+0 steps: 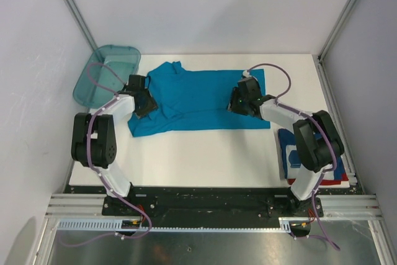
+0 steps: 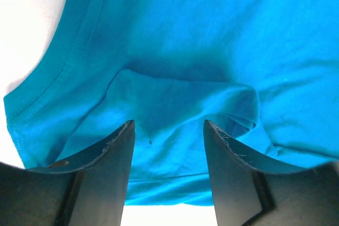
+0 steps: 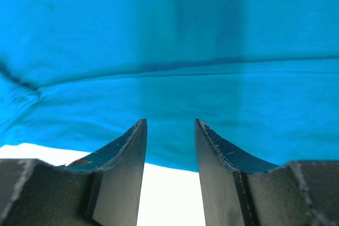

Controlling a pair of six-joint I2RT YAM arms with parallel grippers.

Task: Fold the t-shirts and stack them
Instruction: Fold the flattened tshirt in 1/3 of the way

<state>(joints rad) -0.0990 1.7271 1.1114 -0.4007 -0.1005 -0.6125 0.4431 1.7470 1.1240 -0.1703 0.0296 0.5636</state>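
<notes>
Teal t-shirt (image 1: 198, 100) is lying flat across the far middle of the table (image 1: 205, 153), looking already doubled into a long band, collar end toward the left. Folded dark blue t-shirt (image 1: 286, 144) is sitting at the near right edge, partly hidden under the right arm, well apart from the teal one. Teal bin (image 1: 105, 72) is sitting at the far left corner, just beside the collar end.

Step in hand, judging from the pose: both arms are setting up a new pinch on the left end of the teal shirt for the next fold. To do it well:
- both claws are needing matching spots on the same left end, so the fold line runs straight
- left side is showing a bunched ridge of cloth by the sleeve hem, so it should be taking the whole ridge or smoothing it, or a crease gets folded in
- right side is sitting at the near hem with bare table showing below, so it should be moving left to join the other claw, then going low enough to catch every layer
- both claws should be lifting and travelling together

Left gripper (image 2: 168, 125) is standing open right over the cloth, holding nothing. Right gripper (image 3: 169, 123) is also standing open, a bit narrower, over the near hem, nothing between the fingers
</notes>
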